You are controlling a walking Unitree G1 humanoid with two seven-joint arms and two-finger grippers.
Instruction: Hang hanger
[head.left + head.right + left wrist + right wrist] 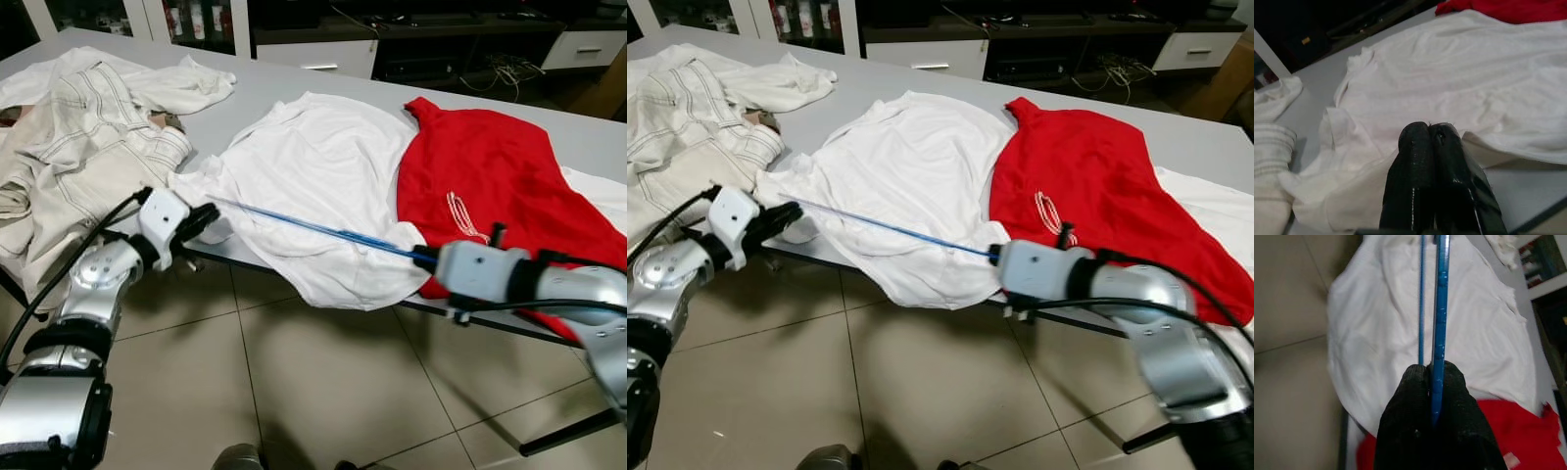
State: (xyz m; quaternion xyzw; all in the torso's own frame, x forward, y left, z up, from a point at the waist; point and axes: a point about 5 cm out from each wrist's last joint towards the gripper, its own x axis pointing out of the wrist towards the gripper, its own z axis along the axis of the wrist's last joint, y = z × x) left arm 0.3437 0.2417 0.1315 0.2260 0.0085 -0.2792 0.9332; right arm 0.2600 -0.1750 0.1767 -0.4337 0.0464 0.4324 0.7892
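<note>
Thin blue hanger [1440,308] over rumpled white shirt [323,176]

Grey table [294,83] on beige tiled floor [323,392]; dark low cabinet [431,39] with white drawers [323,57] behind

Blue hanger's [1440,308] far end near left gripper

even indoor light, soft shadows under the grey bench [588,127], dark background, right wrist view's tan floor tiles [1288,333] blurry
</note>
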